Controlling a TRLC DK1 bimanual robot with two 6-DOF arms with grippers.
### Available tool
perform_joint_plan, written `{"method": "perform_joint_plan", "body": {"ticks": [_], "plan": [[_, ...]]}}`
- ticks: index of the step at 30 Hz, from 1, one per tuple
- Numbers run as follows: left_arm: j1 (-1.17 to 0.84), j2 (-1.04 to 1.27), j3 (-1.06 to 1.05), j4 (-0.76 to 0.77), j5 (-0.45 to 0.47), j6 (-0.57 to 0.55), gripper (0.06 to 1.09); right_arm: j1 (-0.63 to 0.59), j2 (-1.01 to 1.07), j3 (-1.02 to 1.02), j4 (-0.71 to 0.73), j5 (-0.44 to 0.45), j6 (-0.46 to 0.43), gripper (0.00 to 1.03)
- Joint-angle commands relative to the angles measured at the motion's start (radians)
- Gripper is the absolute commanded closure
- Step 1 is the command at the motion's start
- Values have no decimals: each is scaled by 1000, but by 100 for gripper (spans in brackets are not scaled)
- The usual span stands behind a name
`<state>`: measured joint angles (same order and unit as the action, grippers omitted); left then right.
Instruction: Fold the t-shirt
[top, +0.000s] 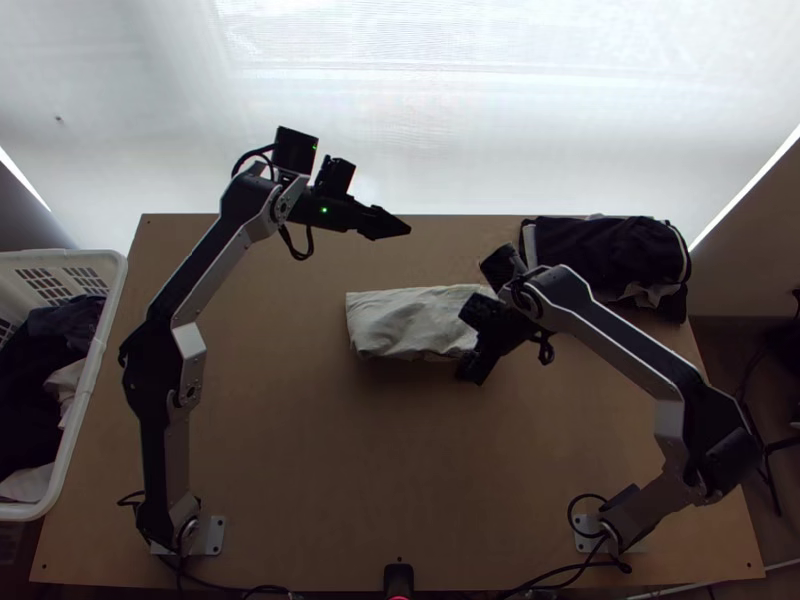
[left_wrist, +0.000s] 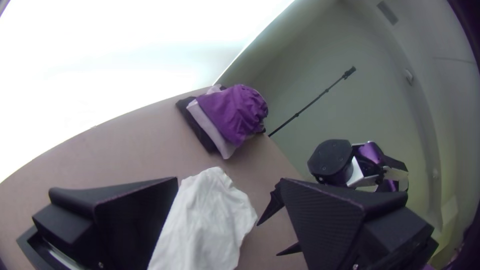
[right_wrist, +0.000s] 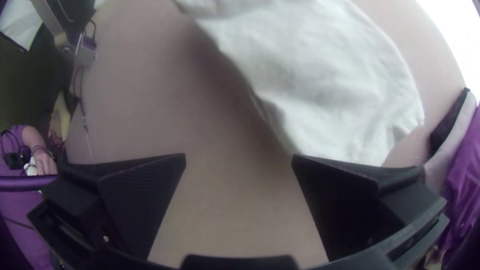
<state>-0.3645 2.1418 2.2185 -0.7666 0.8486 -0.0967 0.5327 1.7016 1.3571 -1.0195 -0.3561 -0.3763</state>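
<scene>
My left gripper (top: 388, 224), black flat fingers spread, hangs past the far side of the white cloth t-shirt (top: 405, 322); my right gripper (top: 474, 368), also spread, is at its near-right edge. Shirt lies in a wrinkled oblong bundle, mid-table, slightly far.

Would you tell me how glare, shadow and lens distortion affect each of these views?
Top view: strong backlight from the white screen, a soft shadow on the table below the pale cloth; left wrist view: glare blown out to white, table edge bowed, corners dark; right wrist view: shadow beside the cloth, a bright patch at the upper right, table edge curved.
</scene>
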Motion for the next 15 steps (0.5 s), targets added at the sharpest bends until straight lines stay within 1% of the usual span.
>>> {"method": "perform_joint_plan", "body": {"ticks": [1, 2, 4, 5, 7, 9, 10, 11, 12, 15], "plan": [[-8, 21, 6, -7, 0, 9, 10, -53, -63, -131, -51, -15, 34, 4], [-13, 26, 7, -26, -2, 31, 10, -74, -63, -122, -51, -29, 34, 4], [-27, 35, 15, -106, -14, 109, 10, -125, -71, -69, -51, -64, 57, 4], [-37, 41, 21, -166, -46, 169, 10, -163, -71, -27, -51, -90, 77, 4], [-65, 53, 21, -283, -137, 292, 10, -255, -60, 54, -51, -215, 131, 4], [-96, 70, 17, -393, -253, 416, 10, -335, -34, 117, -51, -307, 183, 4], [-106, 76, 9, -436, -296, 457, 10, -373, -17, 134, -51, -379, 203, 4], [-111, 81, -3, -462, -310, 483, 10, -399, -2, 143, -51, -425, 220, 4], [-117, 81, -13, -490, -316, 511, 10, -413, 12, 146, -53, -437, 226, 4], [-131, 79, -16, -539, -359, 574, 10, -464, 59, 139, -53, -524, 226, 4]]}}
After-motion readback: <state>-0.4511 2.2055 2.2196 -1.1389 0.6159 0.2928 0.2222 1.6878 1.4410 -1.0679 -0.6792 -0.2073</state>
